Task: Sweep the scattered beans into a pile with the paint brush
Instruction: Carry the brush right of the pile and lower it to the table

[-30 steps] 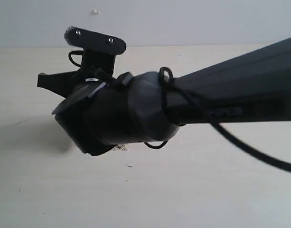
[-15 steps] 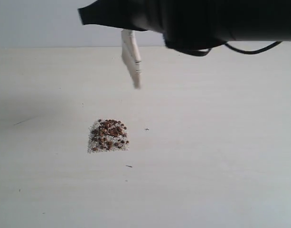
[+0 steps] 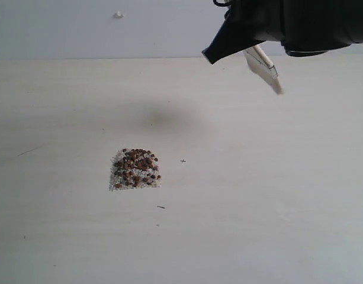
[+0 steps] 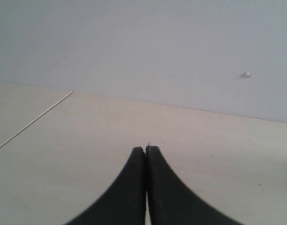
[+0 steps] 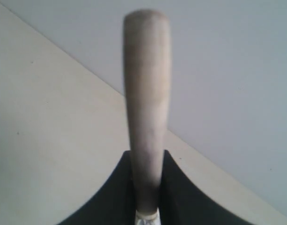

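Clamping pale wooden paint brush (image 5: 147,93) (right hand (image 5: 147,153))

No text, label, brand, number or sign can be read anywhere.

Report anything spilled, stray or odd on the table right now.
Nothing serious. The beans sit in one compact pile; only two tiny dark specks lie apart, right of and below it in the exterior view. The paint brush hangs clear of the table, held by the right gripper.
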{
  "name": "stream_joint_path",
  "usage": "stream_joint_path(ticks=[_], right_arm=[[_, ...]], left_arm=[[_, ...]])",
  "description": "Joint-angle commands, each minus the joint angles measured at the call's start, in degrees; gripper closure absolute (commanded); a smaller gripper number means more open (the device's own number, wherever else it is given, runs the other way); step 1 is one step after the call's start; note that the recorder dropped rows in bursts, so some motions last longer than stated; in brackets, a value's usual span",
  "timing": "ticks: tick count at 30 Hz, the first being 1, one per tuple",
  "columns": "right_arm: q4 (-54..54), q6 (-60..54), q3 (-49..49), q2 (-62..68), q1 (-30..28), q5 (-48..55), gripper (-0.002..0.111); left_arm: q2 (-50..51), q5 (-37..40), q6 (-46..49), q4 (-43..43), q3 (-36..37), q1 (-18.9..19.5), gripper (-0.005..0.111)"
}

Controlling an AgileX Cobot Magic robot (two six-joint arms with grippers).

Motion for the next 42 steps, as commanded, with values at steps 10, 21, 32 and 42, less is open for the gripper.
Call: stream_joint_path(ticks=[10, 21, 32, 42], right_arm=[[-17.81, 0.97, -2.13, 1.68, -16.88, 70.84, 0.108], [-38.42, 70.02, -5.56, 10.77, -30.96, 90.29, 0.108], [-31.96, 68.91, 1.59, 19.10, -29.13, 88.92, 0.108], [-32.43, 64.02, 1.49, 27.49, -29.13, 89.28, 0.108]], left_arm=[[-0.38, -0.08, 0.01, 0.19, -0.05, 0.07, 0.107], [-0.38, -0.08, 0.01, 0.19, -0.05, 0.07, 0.107], [-0.38, -0.08, 0.01, 0.19, -0.05, 0.07, 0.107], [-0.38, -0.08, 0.01, 0.19, -0.05, 0.07, 0.107]])
